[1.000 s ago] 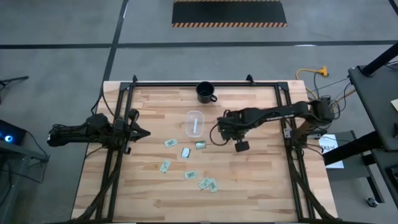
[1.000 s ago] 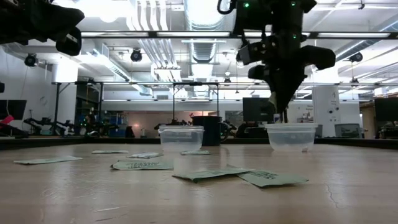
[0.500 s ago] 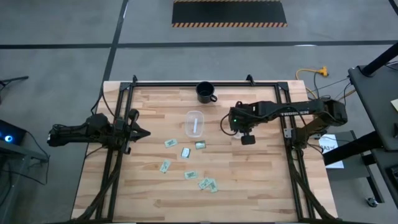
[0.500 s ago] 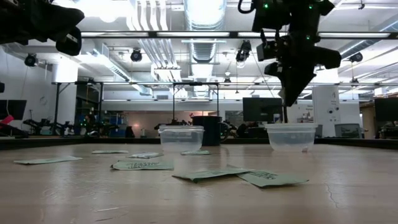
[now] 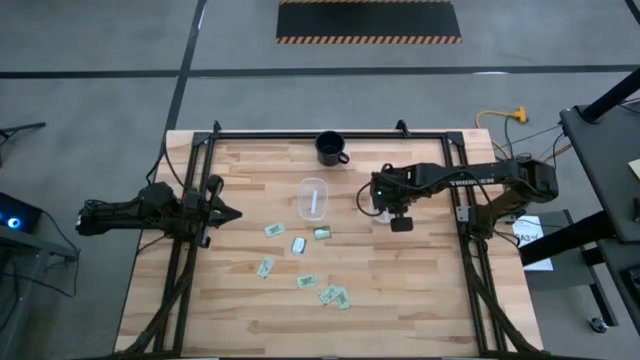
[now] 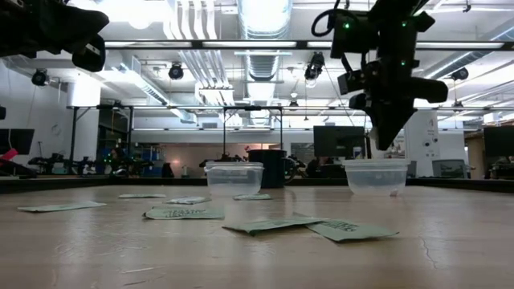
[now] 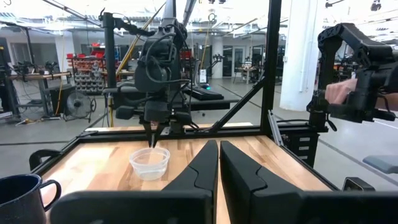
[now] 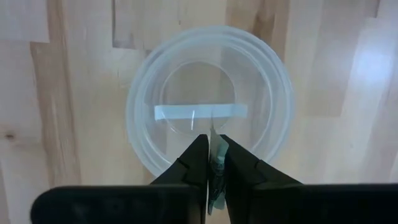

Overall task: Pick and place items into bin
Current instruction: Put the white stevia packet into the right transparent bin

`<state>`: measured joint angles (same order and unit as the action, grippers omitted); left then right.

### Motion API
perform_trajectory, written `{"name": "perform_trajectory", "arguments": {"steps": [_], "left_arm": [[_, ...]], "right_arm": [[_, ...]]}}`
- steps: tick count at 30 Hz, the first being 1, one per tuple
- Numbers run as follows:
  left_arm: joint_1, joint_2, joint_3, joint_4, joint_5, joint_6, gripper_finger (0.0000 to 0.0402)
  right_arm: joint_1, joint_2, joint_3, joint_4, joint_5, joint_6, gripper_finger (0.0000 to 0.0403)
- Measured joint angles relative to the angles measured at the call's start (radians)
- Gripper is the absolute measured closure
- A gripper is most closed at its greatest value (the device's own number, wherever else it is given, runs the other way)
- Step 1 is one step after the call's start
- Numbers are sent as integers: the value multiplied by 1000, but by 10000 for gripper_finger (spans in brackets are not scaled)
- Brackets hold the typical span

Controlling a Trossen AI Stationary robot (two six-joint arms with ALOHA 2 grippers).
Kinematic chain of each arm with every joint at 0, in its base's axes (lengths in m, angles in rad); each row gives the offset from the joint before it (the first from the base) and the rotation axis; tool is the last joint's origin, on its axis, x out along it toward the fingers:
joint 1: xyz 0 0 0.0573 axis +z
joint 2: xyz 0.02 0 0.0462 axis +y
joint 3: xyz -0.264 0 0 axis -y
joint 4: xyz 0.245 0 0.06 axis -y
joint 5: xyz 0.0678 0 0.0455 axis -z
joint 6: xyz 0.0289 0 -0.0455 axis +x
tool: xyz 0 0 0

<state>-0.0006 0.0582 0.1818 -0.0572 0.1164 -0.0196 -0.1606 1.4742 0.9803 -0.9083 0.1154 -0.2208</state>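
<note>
A clear, glossy plastic cup (image 8: 208, 102) sits directly below the right gripper (image 8: 211, 163), whose matt black fingers (image 8: 194, 163) pinch a thin paper-like pale green packet (image 8: 217, 163). The table (image 5: 420, 280) beneath is pale butcher-block wood with a smooth, lightly sheened finish, framed by dark matt metal rails (image 5: 480, 290).

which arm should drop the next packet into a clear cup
The right. Its gripper already pinches a packet directly above a clear cup; the left gripper waits at the table's left edge, jaws shut.
</note>
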Motion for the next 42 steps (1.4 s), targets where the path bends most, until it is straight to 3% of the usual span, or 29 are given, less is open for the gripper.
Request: {"name": "perform_trajectory", "arguments": {"steps": [9, 25, 34, 42], "left_arm": [[0, 0, 0, 0, 0, 0, 401], [0, 0, 0, 0, 0, 0, 401], [0, 0, 0, 0, 0, 0, 401], [0, 0, 0, 0, 0, 0, 401]], "right_arm": [[1, 0, 11, 3, -2, -16, 345], [1, 0, 11, 7, -2, -15, 256], [21, 0, 11, 8, -19, -16, 245], [123, 1, 36, 12, -22, -11, 252]]}}
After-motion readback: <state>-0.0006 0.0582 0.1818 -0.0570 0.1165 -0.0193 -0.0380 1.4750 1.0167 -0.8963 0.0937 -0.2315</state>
